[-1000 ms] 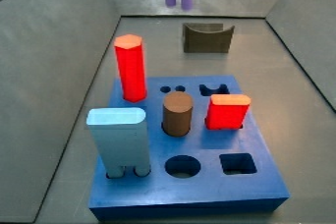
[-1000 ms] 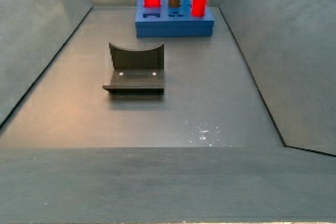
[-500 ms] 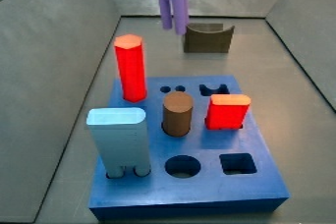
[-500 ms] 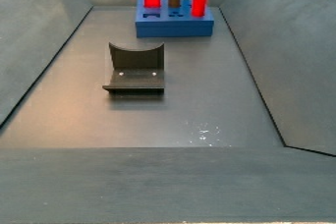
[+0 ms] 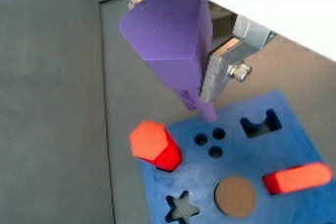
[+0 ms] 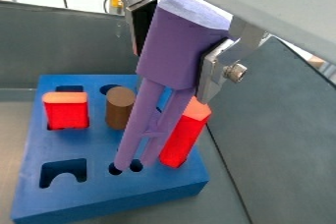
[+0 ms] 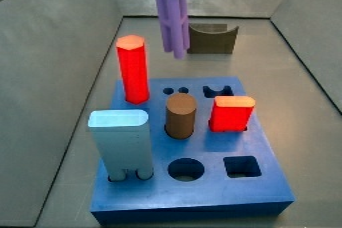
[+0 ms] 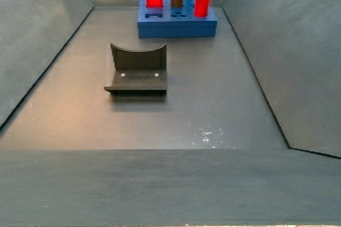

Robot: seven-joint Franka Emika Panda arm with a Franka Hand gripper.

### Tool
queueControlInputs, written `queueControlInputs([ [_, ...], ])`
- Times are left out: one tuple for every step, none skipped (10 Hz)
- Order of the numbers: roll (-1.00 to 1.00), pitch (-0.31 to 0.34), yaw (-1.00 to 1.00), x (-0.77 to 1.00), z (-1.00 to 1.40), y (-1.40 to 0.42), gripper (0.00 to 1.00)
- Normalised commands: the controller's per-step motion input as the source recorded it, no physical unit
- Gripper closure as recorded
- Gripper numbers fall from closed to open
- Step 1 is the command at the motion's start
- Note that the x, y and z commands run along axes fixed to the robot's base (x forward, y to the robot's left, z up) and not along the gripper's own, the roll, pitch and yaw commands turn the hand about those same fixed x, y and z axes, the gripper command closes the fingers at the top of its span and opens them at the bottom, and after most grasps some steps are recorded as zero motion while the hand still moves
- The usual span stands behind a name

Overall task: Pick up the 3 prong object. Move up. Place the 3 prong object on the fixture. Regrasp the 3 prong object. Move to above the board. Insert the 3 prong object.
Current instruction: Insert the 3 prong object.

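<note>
A grey floor [image 8: 173, 112] is carrying the fixture [image 8: 138, 69] near its middle and the blue board [image 8: 177, 24] toward the far end, well apart from each other. The gripper [image 6: 184, 56] is hanging above the board, touching neither it nor the floor.

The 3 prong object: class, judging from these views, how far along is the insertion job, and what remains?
Done: the 3 prong object is off the fixture, which sits bare, and clamped in the gripper. In hand: it hangs prongs down above the board, close to the small holes beside the red post. Left: lowering the prongs into those holes and releasing.
</note>
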Motion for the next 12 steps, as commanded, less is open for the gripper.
queueControlInputs([
  [0.00,0.057,-0.18,0.00,-0.25,-0.20,1.00],
  [0.00,0.054,-0.14,0.03,-0.21,-0.15,1.00],
  [-0.01,0.051,-0.02,0.09,-0.15,-0.05,1.00],
  [-0.04,0.019,0.00,0.14,-0.11,0.00,1.00],
  [-0.02,0.000,0.07,0.13,-0.16,0.00,1.00],
  [-0.02,0.000,0.10,0.13,-0.23,-0.02,1.00],
  [-0.01,0.000,0.10,0.15,-0.26,-0.04,1.00],
  [0.00,0.000,0.00,0.07,-0.25,-0.11,1.00],
  [0.00,0.006,-0.23,0.00,-0.26,-0.13,1.00],
  [0.00,0.014,-0.22,0.00,-0.22,-0.08,1.00],
  [0.00,0.027,-0.19,0.00,-0.16,-0.06,1.00],
  [0.00,0.034,-0.22,0.00,-0.18,-0.07,1.00],
])
